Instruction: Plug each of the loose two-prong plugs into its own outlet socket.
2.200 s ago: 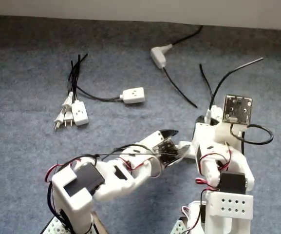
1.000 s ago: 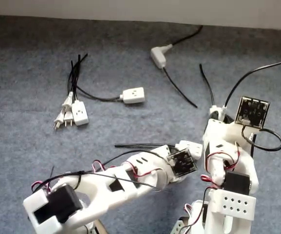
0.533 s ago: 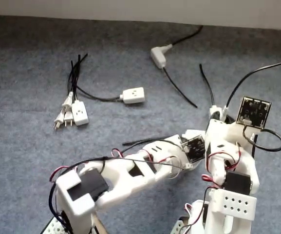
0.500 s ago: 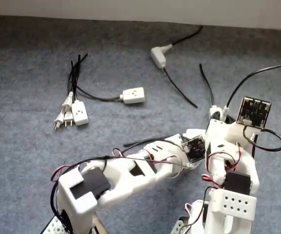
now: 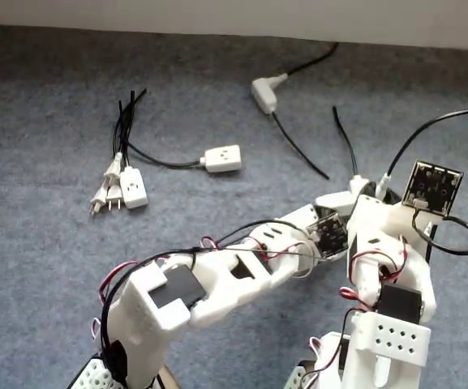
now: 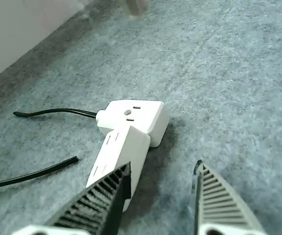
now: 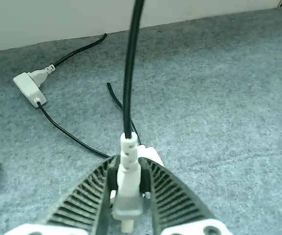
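Observation:
My right gripper is shut on a white two-prong plug, whose black cord rises away from it. Just beyond the plug lies a white outlet socket on the carpet. In the left wrist view the same white outlet socket lies beside a longer white block, just ahead of my open left gripper, which holds nothing. From above, the left arm stretches across to the right arm, and the socket sits between their tips.
A bundle of loose white plugs with black cords lies at the left. A white outlet socket sits mid-table, with another white connector at the back. Loose black cords run across the grey carpet.
The left arm has swung to the right and farther out, bringing its gripper up to the socket by the right gripper. The right arm shifted slightly right with the plug.

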